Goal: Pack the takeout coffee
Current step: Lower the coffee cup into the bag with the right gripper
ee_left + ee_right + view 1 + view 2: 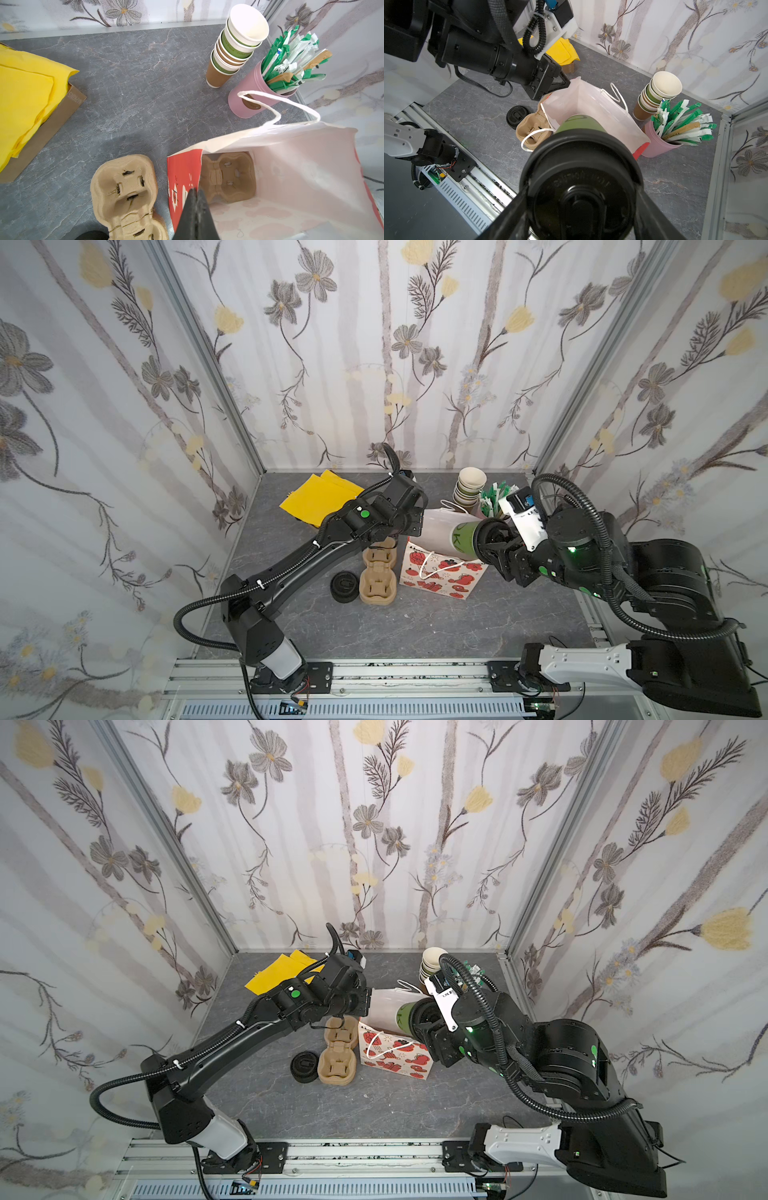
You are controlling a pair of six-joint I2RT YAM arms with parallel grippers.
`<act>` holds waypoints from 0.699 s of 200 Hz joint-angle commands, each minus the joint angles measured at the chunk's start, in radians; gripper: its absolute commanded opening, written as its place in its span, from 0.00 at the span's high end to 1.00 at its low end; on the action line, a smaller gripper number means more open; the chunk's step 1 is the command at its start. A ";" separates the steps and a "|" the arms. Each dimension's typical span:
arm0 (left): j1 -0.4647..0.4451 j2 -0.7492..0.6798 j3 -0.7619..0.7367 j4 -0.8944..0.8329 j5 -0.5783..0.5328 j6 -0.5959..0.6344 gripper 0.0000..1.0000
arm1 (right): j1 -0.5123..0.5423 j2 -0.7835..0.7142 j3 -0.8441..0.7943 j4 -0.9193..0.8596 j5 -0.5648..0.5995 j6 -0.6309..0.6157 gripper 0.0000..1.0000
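The takeout coffee (461, 537) (402, 1017), dark green with a black sip lid (581, 166), hangs tilted on its side with its base over the open mouth of the paper bag (440, 576) (591, 101). My right gripper (486, 540) (581, 197) is shut on the lid, one finger on each side. On the bag's left rim, my left gripper (419, 526) (194, 192) is shut on the red-printed edge (182, 176). In the left wrist view a brown pulp cup carrier (226, 176) lies at the bottom of the bag.
A stack of pulp carriers (378, 580) and a pile of black lids (344, 587) lie left of the bag. Behind it stand lidless stacked cups (469, 487) and a pink holder of sachets (249, 97). Yellow napkins (320, 497) lie at the back left.
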 commanded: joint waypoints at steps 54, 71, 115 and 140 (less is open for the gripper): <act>0.074 0.142 0.164 0.020 0.062 0.117 1.00 | -0.092 0.083 -0.019 0.029 0.017 -0.069 0.39; 0.078 0.158 0.184 0.023 0.073 0.127 0.93 | -0.122 0.104 -0.024 0.027 -0.014 -0.060 0.39; 0.088 0.137 0.154 0.024 0.079 0.122 0.70 | -0.172 0.179 0.061 0.027 -0.032 -0.035 0.40; 0.089 0.087 0.118 0.029 0.054 0.088 0.50 | -0.179 0.193 0.094 0.027 -0.055 -0.012 0.40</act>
